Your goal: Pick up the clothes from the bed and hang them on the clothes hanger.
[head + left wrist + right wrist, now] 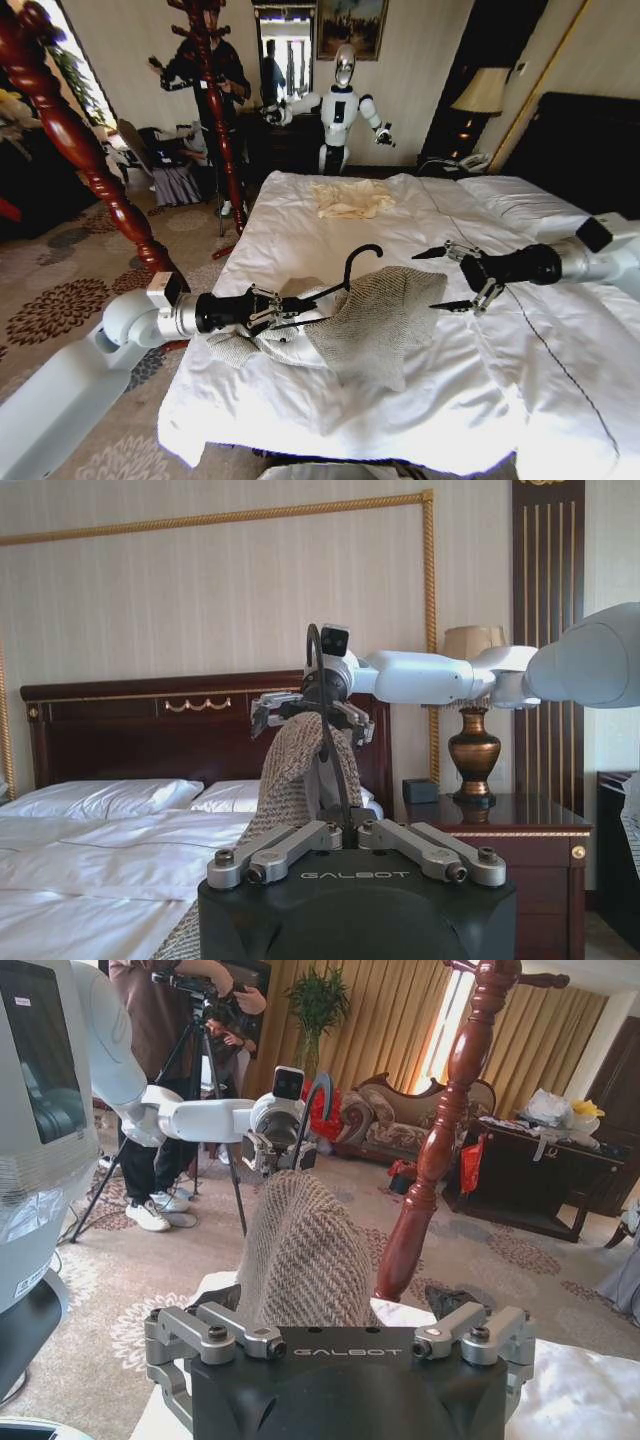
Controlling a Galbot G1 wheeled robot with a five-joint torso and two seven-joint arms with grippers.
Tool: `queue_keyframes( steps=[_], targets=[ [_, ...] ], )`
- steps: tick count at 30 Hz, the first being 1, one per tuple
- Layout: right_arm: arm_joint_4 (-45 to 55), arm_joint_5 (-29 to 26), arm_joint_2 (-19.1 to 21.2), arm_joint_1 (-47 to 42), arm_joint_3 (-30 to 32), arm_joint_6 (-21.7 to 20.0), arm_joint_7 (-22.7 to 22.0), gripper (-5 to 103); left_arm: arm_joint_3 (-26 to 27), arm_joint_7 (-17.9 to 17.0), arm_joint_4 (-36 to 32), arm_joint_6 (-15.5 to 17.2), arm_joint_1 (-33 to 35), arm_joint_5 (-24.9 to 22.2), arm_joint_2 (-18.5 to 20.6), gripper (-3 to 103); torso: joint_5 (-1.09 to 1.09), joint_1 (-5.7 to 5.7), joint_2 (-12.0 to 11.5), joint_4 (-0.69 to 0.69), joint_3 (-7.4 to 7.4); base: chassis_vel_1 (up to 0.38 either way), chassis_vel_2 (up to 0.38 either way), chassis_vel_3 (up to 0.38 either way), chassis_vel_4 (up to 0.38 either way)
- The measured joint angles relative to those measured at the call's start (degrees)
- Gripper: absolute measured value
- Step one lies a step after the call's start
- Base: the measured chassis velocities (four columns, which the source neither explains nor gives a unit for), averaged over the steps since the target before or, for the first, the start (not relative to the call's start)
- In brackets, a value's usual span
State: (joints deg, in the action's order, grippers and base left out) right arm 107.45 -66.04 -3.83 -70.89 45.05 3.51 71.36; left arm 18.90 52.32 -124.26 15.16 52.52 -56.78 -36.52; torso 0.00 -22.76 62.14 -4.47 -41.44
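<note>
Left pincer: fingers pressed together on the thin black clothes hanger, gripping it low on its frame above the near left part of the bed. The hanger's curved hook rises up and away from the pincer, toward the middle of the bed. In the left wrist view the hanger's black wire runs up from between the closed fingers.

The grey-beige ribbed cardigan is draped over the hanger, one shoulder raised on the wire; the rest spreads over the white duvet, with a sleeve trailing under the left arm toward the bed's near left edge.

Right pincer: fingers spread wide, holding nothing. It hovers just beside the cardigan's raised far edge, on the side away from the left pincer; contact with the knit cannot be confirmed. In the right wrist view the cardigan stands as a ribbed mound directly ahead of the spread fingers.

Further up the bed, well apart from both pincers, lies a small pale cream garment. White pillows rest against the dark headboard. A turned wooden post stands left of the bed.
</note>
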Motion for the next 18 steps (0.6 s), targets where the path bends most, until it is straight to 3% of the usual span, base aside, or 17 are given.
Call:
queue_keyframes(
  steps=[8,10,12,16,18],
  targets=[
    [1.72,2.31,-0.30,-1.72,0.00,0.00,-2.56,102,-2.10,0.00,1.10,0.00,-1.31,0.32,-0.89,2,0.00,0.00,0.00,0.00,0.00,0.000,0.000,0.000,0.000],
    [1.37,3.15,-0.57,-1.94,0.00,-0.03,-2.48,93,-2.61,0.00,1.29,0.00,-1.57,0.45,-1.17,2,0.01,0.00,0.00,0.00,0.00,0.000,0.000,0.000,0.000],
    [1.14,3.41,-0.66,-1.95,0.00,-0.08,-2.34,93,-2.82,0.00,1.39,0.00,-1.71,0.48,-1.24,2,0.01,0.00,0.00,0.00,0.00,0.000,0.000,0.000,0.000],
    [0.55,4.25,-0.88,-1.73,0.00,-0.23,-1.55,71,-3.48,0.02,1.46,0.00,-2.32,0.52,-1.36,2,0.01,0.00,0.00,0.00,0.00,0.000,0.000,0.000,0.000],
    [0.54,4.19,-0.88,-1.69,0.00,-0.24,-1.14,66,-3.51,0.02,1.28,0.00,-2.46,0.53,-1.36,2,0.01,0.00,0.00,0.00,0.00,0.000,0.000,0.000,0.000]
  ],
)
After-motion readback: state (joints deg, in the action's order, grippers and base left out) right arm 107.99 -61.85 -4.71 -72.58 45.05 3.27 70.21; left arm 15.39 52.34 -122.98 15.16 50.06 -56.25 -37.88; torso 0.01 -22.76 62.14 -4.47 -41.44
